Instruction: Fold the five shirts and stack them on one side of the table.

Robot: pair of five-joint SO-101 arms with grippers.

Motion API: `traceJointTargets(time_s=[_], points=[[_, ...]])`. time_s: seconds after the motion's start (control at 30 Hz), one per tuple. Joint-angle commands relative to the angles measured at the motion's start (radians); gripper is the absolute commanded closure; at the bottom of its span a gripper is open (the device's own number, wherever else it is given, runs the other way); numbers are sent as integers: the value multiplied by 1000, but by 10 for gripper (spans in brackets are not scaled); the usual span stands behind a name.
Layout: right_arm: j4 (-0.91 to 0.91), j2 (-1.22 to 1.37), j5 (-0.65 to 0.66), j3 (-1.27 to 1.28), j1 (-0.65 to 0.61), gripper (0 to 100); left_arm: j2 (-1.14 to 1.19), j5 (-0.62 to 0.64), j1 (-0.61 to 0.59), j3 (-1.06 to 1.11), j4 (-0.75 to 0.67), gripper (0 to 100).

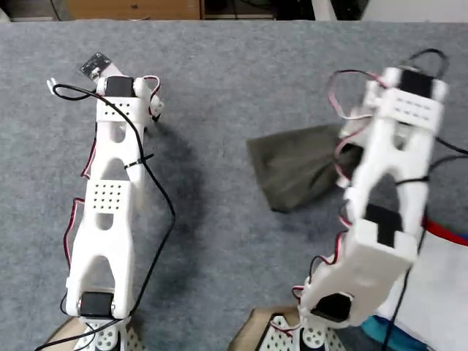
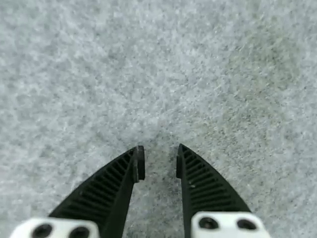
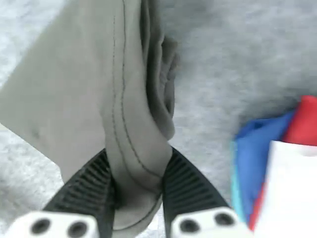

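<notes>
Right tool point(image 3: 136, 153) is gripping the olive shirt point(image 3: 94, 74) — the stack point(image 3: 257, 158) is lying just beside it.
The shirt is trailing toward mid-worktop point(image 1: 219, 88) — the left tool point(image 2: 158, 161) is hovering farther off, narrowly parted and holding nothing.

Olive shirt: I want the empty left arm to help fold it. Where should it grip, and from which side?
Probably the free edge of the olive shirt that faces the left arm, approached from that side, low over the table. The right gripper pinches the opposite edge, and the left gripper is open, holding nothing.

The shirt point(image 3: 124, 99) is matt cloth, the table point(image 2: 148, 59) fuzzy, perhaps felt.
</notes>
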Motion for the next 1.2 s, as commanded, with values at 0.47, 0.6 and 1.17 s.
traceJointTargets(time_s=[0.47,0.6,1.17], points=[[18,-633,359,297,621,995,-15,6,-3,-41,-11,875],[18,-638,466,331,814,995,-15,6,-3,-41,-11,875],[17,-636,671,348,1165,994,-13,6,-2,-41,-11,875]])
